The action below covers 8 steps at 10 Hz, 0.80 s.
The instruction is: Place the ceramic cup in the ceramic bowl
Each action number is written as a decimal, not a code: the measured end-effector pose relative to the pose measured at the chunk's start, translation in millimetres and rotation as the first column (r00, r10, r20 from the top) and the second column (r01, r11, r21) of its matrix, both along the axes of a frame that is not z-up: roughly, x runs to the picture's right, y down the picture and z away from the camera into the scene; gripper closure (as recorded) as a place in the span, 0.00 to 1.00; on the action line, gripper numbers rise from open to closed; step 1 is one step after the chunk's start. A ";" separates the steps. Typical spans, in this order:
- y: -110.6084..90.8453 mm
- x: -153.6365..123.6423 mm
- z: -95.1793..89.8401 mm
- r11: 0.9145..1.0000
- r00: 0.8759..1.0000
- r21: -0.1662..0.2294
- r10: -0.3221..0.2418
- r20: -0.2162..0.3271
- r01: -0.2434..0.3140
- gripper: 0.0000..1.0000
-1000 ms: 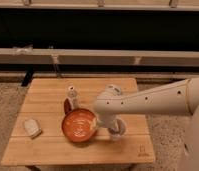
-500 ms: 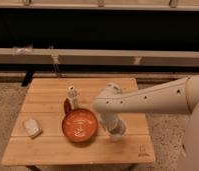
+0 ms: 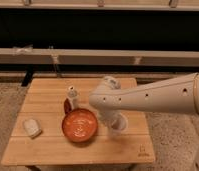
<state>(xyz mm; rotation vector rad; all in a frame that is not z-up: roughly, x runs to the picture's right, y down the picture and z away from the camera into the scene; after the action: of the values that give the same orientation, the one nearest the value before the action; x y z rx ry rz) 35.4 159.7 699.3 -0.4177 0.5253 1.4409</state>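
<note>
The ceramic bowl [image 3: 80, 125] is wide, glossy and orange-red. It sits on the wooden table [image 3: 48, 150], about midway across. My gripper [image 3: 116, 126] hangs at the end of the white arm, just right of the bowl's rim and low over the table. A small whitish round shape at the gripper's end looks like the ceramic cup [image 3: 119, 128]. The arm partly covers it, and I cannot tell whether it is held or standing on the table.
A slim white shaker [image 3: 72, 95] stands just behind the bowl, with a small dark red thing [image 3: 66, 105] at its left. A pale grey-white lump [image 3: 31, 127] lies near the table's left edge. A long bench and a dark wall run behind the table.
The gripper has risen a little beside the bowl. The bowl, the shaker and the lump have not moved.
</note>
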 end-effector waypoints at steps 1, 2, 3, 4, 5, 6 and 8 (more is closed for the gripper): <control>-5.3 -10.5 -5.1 1.000 0.999 0.009 -0.025 0.021 0.025 1.00; -12.1 -25.8 -11.5 0.998 0.997 0.022 -0.056 0.049 0.055 1.00; -15.0 -40.5 -16.8 0.996 0.993 0.031 -0.085 0.078 0.083 1.00; -15.6 -50.3 -20.7 0.994 0.990 0.036 -0.105 0.096 0.102 1.00; -15.9 -58.5 -24.0 0.992 0.986 0.042 -0.124 0.111 0.120 1.00; -15.3 -71.6 -28.3 0.988 0.979 0.050 -0.154 0.134 0.149 1.00; -10.8 -92.1 -32.1 0.979 0.965 0.062 -0.203 0.167 0.195 1.00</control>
<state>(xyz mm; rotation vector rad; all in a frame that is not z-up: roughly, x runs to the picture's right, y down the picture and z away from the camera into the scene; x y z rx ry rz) -56.7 148.9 667.2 -0.4363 0.3825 1.2083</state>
